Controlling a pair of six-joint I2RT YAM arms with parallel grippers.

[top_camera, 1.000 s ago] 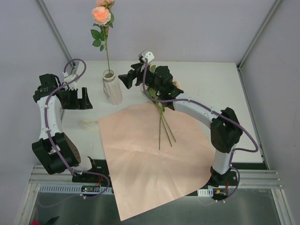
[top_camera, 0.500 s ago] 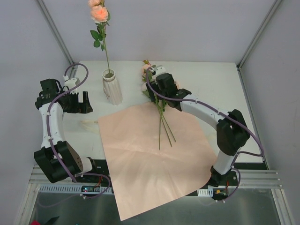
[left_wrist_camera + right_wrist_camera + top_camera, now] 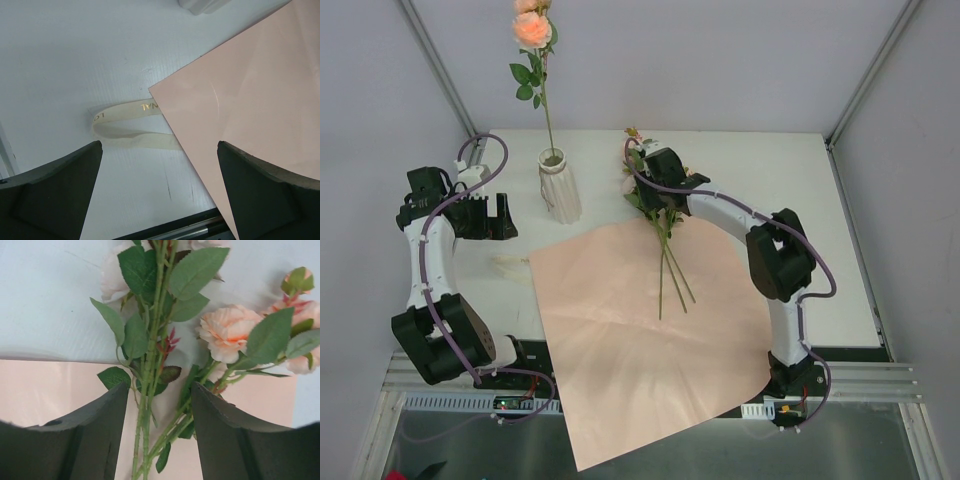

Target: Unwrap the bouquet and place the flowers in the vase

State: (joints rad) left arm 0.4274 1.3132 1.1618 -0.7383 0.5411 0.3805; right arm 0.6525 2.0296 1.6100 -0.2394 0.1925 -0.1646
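While spread, right gripper [image 3: 160, 388] astride three stems [image 3: 151, 350]; left gripper [image 3: 159, 150] spread over one ribbon [image 3: 125, 107]; one stem [image 3: 548, 120] in vase [image 3: 560, 192].

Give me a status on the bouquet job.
Done: paper lies open flat, ribbon is off, one flower stands in the vase. In hand: right gripper straddles the remaining stems, jaws apart. To do: grip those stems and put them in the vase.

Flowers [image 3: 150, 370] fill the gap inside my right pincer [image 3: 159, 390], whose fingers stand apart, leaves crowding both sides and blooms lying just ahead. Off to its left the vase [image 3: 560, 190] stands with a tall rose [image 3: 535, 30]. Below my wide-spread left pincer [image 3: 159, 145] lie only bare tabletop [image 3: 60, 60], a flat ribbon [image 3: 125, 107] and the paper sheet [image 3: 250, 100], with free air above them.
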